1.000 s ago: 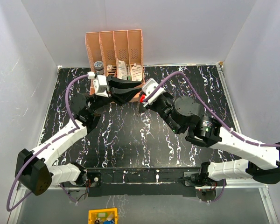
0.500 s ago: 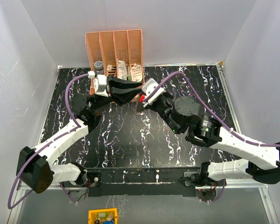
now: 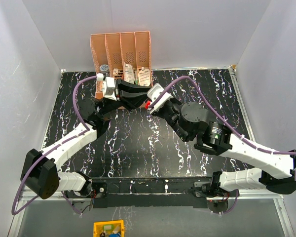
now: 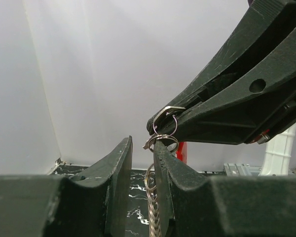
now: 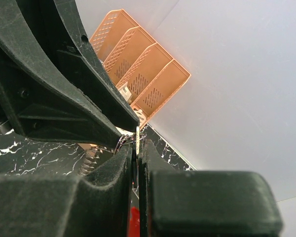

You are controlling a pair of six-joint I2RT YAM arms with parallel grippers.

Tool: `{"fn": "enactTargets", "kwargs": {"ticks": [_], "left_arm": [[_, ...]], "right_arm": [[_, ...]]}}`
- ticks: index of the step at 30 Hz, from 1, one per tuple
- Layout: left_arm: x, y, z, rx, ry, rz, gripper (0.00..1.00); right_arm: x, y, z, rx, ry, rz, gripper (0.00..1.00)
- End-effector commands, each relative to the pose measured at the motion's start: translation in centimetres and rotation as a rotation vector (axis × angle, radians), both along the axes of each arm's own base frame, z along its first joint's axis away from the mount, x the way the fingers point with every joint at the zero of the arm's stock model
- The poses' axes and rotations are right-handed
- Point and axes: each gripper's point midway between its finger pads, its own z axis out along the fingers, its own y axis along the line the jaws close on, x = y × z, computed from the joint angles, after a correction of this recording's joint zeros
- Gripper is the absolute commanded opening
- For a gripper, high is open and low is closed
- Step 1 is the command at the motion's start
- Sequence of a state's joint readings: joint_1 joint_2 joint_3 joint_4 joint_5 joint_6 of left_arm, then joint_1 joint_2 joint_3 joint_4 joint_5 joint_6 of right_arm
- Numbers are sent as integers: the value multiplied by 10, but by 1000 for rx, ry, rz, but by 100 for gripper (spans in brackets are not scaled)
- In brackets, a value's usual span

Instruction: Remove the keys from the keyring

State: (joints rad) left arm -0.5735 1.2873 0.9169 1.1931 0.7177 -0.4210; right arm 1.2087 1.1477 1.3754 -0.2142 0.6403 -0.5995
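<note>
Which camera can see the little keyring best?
Left wrist: the keyring shows clear against the pale wall. Right wrist shows only a sliver of it; the top view is too far away to show it.

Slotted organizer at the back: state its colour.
The organizer is orange, clearest in the right wrist view.

No legible text, brand or number. Print on the packets (image 3: 138,75) in the rack (image 3: 121,44) is too small to read.
</note>
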Motion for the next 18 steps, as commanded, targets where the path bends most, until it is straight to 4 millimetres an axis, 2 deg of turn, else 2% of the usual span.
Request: {"fn": "enactTargets", "kwargs": {"ticks": [1, 8, 18], "left_arm": [[-16, 3, 27, -47, -89, -34, 23], [-22, 4, 32, -50, -101, -59, 22], [-29, -3, 23, -11, -89, -142, 20]], "right_arm": [[0, -2, 22, 92, -26, -2, 0], [0, -1, 21, 89, -25, 1, 0], [1, 2, 19, 86, -22, 2, 0]]}}
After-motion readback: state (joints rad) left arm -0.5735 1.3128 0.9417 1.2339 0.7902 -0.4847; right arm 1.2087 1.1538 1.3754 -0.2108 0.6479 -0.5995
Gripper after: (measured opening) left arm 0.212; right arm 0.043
